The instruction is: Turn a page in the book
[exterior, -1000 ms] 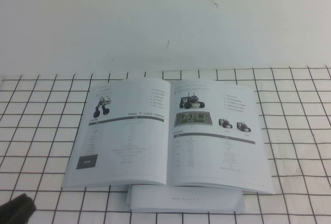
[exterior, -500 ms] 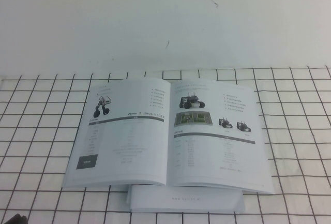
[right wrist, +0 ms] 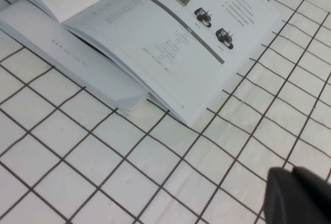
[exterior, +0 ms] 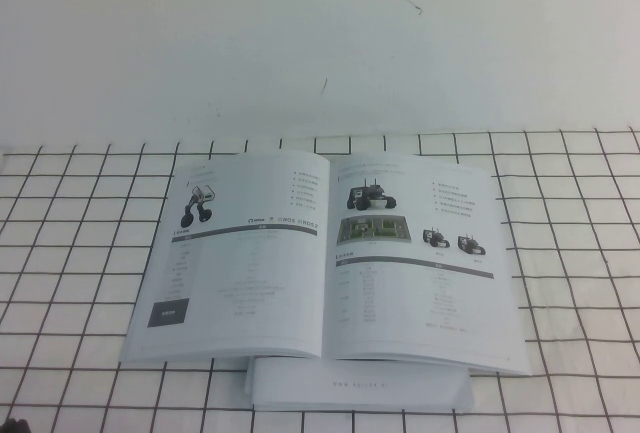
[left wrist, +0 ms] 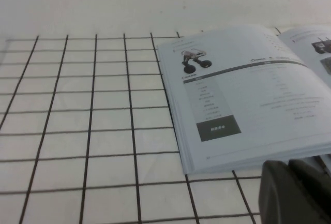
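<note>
The book (exterior: pixel 325 258) lies open and flat on the gridded cloth, in the middle of the high view. Its right-hand leaf is the page (exterior: pixel 415 263), printed with a black four-wheeled rover, two small photos, a grey bar and a table. My left gripper (left wrist: pixel 288 167) is shut and empty, low near the book's front left corner, apart from it. Only a dark sliver of it shows at the high view's bottom left corner. My right gripper (right wrist: pixel 292 175) is shut on nothing, over bare cloth beyond the book's (right wrist: pixel 170 38) front right corner.
A plain white booklet (exterior: pixel 360 385) lies under the book's front edge and sticks out toward me. The white cloth with black grid lines (exterior: pixel 580 253) spreads on both sides of the book. Behind it is a plain white surface (exterior: pixel 320 43).
My left gripper has drawn back down out of the high view's bottom left corner, leaving only a sliver. The book and its leaves have not moved.
</note>
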Robot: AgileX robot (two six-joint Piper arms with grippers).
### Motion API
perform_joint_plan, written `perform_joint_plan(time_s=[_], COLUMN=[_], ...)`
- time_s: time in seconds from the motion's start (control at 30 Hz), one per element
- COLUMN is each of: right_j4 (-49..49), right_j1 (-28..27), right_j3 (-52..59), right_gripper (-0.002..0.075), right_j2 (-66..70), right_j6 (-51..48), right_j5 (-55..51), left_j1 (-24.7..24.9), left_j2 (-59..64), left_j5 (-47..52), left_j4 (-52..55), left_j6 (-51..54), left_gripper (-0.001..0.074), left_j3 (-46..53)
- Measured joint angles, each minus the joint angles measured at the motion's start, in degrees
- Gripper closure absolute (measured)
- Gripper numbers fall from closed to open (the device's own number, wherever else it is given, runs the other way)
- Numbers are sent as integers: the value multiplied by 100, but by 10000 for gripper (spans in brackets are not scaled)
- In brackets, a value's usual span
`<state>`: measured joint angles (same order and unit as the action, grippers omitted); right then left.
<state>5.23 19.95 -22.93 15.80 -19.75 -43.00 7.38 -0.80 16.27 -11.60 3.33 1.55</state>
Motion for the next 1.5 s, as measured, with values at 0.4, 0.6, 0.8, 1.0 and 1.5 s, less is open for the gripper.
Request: perform_joint_plan(time_s=[0.4, 0.6, 0.8, 1.0, 1.5], right_j4=[0, 0, 0, 0, -125], right_j1=[0, 0, 0, 0, -612], right_j3=[0, 0, 0, 0, 345], right_gripper=[727, 727, 727, 727, 727], right_j2=[0, 0, 0, 0, -637], right_j6=[0, 0, 0, 0, 14], right_j5=[4, 13, 13, 13, 613], left_j1=[0, 0, 0, 0, 0], left_j2=[0, 0, 0, 0, 0], left_j5=[187, 201, 221, 230, 260], left_j4=[552, 556, 577, 577, 589], left_j6=[-699, -709, -722, -722, -722], left_gripper=[738, 738, 738, 738, 738], left_j3=[0, -10, -10, -10, -20])
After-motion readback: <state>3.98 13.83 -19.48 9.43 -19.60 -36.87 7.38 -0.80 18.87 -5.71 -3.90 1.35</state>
